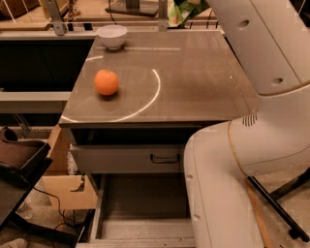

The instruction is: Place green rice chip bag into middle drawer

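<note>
Green bag (178, 13) beside the tool (197, 2) at top edge; orange fruit (106, 82), white bowl (112, 36), grey drawer (145, 203).
</note>
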Tool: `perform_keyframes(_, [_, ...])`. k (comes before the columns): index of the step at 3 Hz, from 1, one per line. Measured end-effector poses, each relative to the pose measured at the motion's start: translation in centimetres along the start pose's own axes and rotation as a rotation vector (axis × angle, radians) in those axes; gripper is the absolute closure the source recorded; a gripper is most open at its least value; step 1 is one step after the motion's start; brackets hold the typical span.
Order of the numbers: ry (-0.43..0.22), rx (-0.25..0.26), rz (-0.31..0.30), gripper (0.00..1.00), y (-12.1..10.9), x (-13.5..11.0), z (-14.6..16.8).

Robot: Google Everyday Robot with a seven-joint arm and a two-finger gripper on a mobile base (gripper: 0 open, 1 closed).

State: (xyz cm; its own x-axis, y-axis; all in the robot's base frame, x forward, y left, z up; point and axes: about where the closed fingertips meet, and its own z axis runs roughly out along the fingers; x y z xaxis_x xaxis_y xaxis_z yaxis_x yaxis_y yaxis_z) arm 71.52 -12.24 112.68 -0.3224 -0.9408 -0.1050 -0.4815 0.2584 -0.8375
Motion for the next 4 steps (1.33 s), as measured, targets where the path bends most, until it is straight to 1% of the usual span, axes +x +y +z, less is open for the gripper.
perform_keyframes(1, [0.043, 0.055, -0.069, 1.00, -1.0, -1.1, -2.8])
perform_keyframes(2, [0.072, 0.094, -0.122, 1.00, -1.6, -2.0, -4.7])
perform_keyframes(3, [0.065, 0.137, -0.164, 1.00, -2.4, -3.4, -5.9])
perform_keyframes(4, [0.052, 0.149, -0.166, 1.00, -2.6, -3.8, -5.6])
